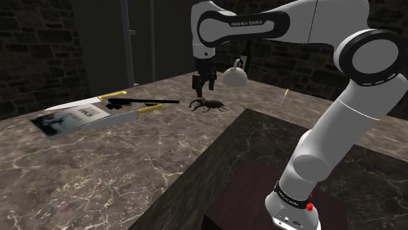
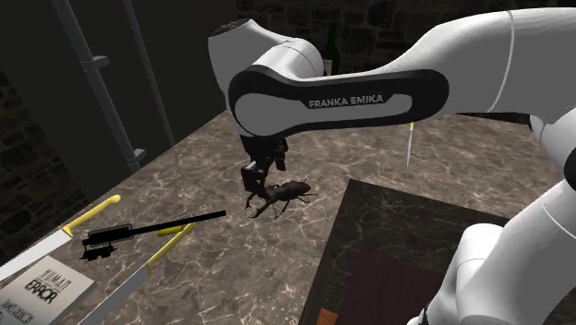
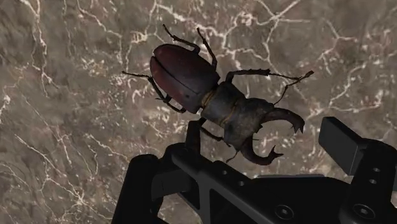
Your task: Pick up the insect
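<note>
The insect (image 1: 208, 104) is a dark reddish-brown stag beetle with large pincers, lying on the marble counter (image 1: 131, 163). My black gripper (image 1: 203, 83) hangs just above its front end. The second exterior view shows the gripper (image 2: 261, 174) right over the beetle (image 2: 277, 196), slightly to that view's left of it. In the wrist view the beetle (image 3: 210, 95) lies on the marble just beyond the gripper (image 3: 267, 141). The fingers (image 3: 342, 143) stand apart and do not clasp it. The gripper is open.
A book (image 1: 68, 119), yellow-handled knives (image 1: 147, 110) and a long black tool (image 1: 140, 102) lie at the shoulder view's left. A white cup (image 1: 234, 76) and a dark bottle (image 1: 244, 55) stand behind the arm. The dark stand (image 1: 274, 170) is at lower right.
</note>
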{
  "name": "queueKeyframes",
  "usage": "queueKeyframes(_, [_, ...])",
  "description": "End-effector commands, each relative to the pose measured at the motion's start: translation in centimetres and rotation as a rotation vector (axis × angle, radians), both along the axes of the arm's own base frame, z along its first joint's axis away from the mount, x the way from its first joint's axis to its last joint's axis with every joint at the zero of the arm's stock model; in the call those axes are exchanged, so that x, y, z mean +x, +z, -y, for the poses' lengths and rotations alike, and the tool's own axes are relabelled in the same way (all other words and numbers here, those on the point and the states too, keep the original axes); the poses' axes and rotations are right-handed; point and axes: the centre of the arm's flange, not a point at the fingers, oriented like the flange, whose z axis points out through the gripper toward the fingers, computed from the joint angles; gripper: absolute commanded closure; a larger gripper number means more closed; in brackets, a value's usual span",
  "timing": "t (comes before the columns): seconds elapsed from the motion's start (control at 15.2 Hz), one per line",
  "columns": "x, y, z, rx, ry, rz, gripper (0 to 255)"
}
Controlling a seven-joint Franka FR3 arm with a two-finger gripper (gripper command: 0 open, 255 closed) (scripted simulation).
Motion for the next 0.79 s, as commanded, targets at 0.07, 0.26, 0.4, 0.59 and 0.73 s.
queueKeyframes(0.07, [4.0, -1.0, -0.5, -0.036, 0.017, -0.001, 0])
queueKeyframes(0.26, [5.4, -1.8, -0.8, -0.049, 0.023, -0.001, 0])
queueKeyframes(0.4, [5.4, -2.9, -0.8, -0.049, 0.023, -0.001, 0])
queueKeyframes(0.59, [5.4, -4.4, -0.8, -0.049, 0.023, -0.001, 0])
queueKeyframes(0.73, [5.4, -5.3, -0.8, -0.049, 0.023, -0.001, 0])
